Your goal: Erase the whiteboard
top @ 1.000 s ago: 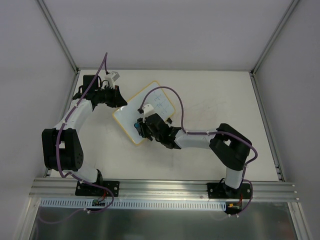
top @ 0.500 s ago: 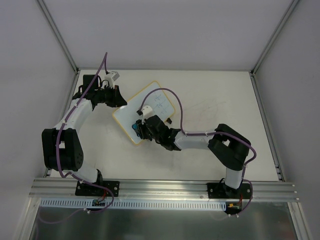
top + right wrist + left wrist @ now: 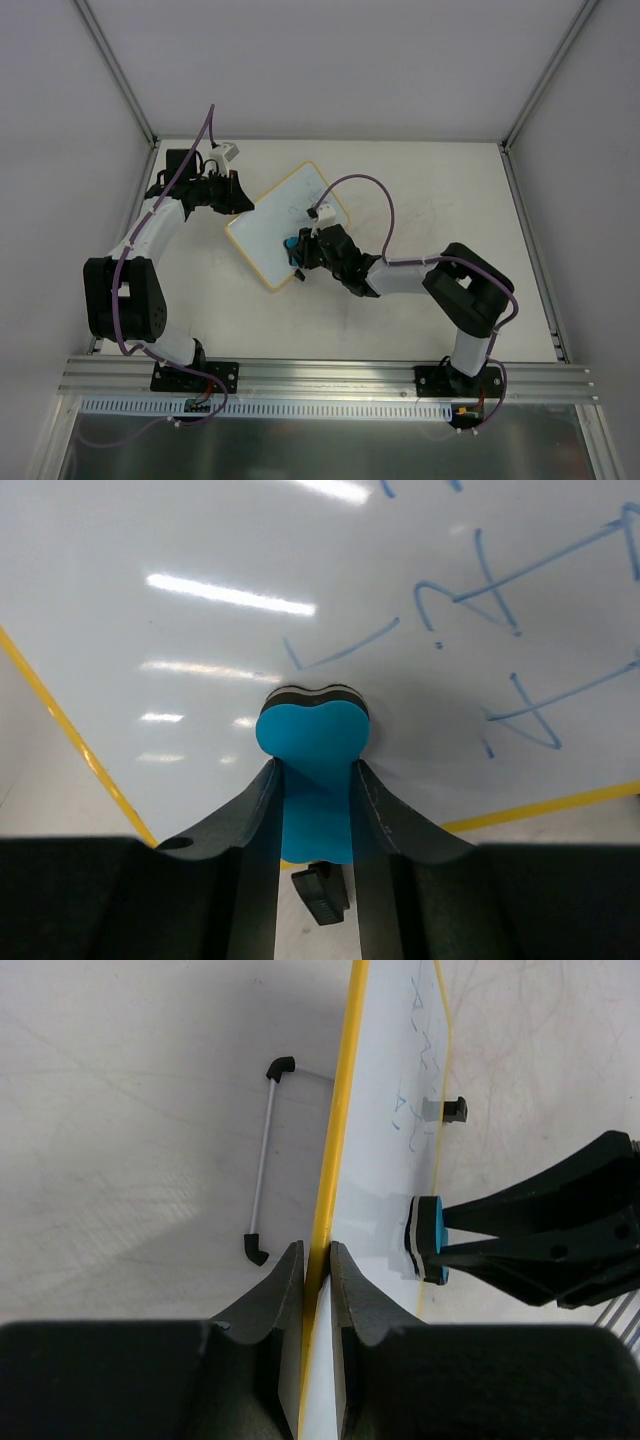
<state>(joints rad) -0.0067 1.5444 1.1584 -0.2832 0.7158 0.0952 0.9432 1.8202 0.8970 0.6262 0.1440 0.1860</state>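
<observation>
The whiteboard (image 3: 272, 222) lies tilted on the table, white with a thin yellow rim. Blue scribbles (image 3: 500, 590) remain on its surface. My left gripper (image 3: 243, 205) is shut on the board's upper-left edge; in the left wrist view its jaws (image 3: 317, 1255) pinch the yellow rim (image 3: 340, 1100). My right gripper (image 3: 300, 250) is shut on a blue eraser (image 3: 290, 245). The eraser (image 3: 312, 735) is pressed with its dark pad against the board (image 3: 200, 540), just below the scribbles. The same eraser (image 3: 428, 1238) also shows on the board in the left wrist view.
A thin grey rod with black ends (image 3: 262, 1160) lies on the table left of the board. A small black tab (image 3: 455, 1110) sticks out at the board's far edge, another black tab (image 3: 320, 895) below the eraser. Frame posts (image 3: 120, 75) flank the table.
My right gripper has slid the eraser right and slightly up across the board, from its lower corner towards the middle. The left gripper and the board have stayed put.
</observation>
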